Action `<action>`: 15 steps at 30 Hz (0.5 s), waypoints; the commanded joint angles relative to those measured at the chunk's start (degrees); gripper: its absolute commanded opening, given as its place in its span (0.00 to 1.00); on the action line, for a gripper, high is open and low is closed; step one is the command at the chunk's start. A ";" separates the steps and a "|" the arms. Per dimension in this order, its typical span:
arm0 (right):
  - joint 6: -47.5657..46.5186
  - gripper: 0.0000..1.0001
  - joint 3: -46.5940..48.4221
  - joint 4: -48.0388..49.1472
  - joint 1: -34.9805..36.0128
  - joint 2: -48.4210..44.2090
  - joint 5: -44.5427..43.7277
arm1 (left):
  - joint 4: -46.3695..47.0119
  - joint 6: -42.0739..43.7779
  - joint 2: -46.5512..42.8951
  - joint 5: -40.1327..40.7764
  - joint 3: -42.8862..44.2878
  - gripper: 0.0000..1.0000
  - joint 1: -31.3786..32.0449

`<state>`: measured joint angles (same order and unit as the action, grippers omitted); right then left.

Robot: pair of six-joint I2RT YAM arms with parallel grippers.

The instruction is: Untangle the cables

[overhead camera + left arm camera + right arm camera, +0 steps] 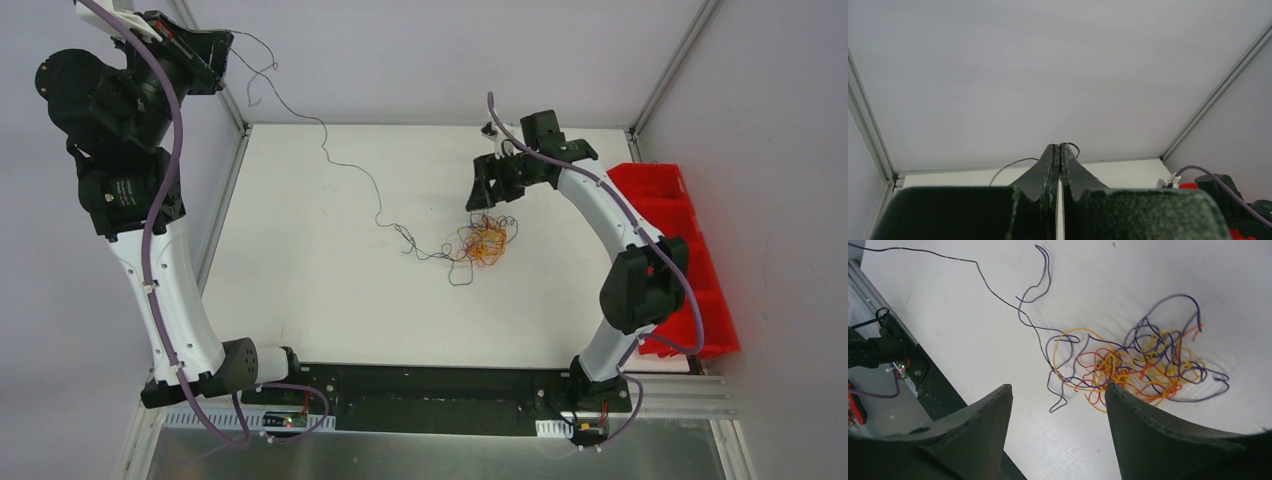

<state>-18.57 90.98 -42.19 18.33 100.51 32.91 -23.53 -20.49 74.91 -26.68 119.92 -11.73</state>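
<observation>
On my far left, the left gripper (214,52) hangs high over the back corner of the table (300,300). Its jaws are pressed together on a dark strand (345,158) that runs down and across to the cables (486,243), which lie balled up right of the table's middle.

My worry there is that any further pull drags the whole ball along instead of sliding this one wire free, and that cinches the knot. The wire is also very thin, so I judge it could slip out of the pinch.

Further right, the right gripper (1058,386) hovers well above the cables with its jaws spread wide and nothing in them. If I bring it down on loops that include the dark strand, the two arms pull against each other and tighten things.

From the left wrist I see only a wisp of wire at the fingertips, so I cannot judge how much is pinched. Inside the ball, orange, red, yellow and purple loops cross so densely, and partly blurred, that I cannot tell which lies on top. Overhead, the right gripper covers the ball's far edge, and the arm hides part of the red bins (690,230).
</observation>
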 commanded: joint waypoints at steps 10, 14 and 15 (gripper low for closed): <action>-9.17 0.71 3.82 12.13 17.36 5.53 2.39 | 1.91 -3.06 1.38 -0.09 10.02 0.00 -0.57; -8.97 0.68 1.16 18.03 19.93 7.52 2.04 | 1.91 -2.98 1.62 -0.39 10.83 0.00 -0.58; -8.78 0.66 0.78 19.51 20.43 8.10 1.55 | 1.91 -2.98 1.62 -0.39 10.83 0.00 -0.58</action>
<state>-26.09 92.73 -30.28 37.34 107.50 33.98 -23.31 -22.72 76.20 -26.63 128.97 -11.73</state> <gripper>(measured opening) 0.685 0.009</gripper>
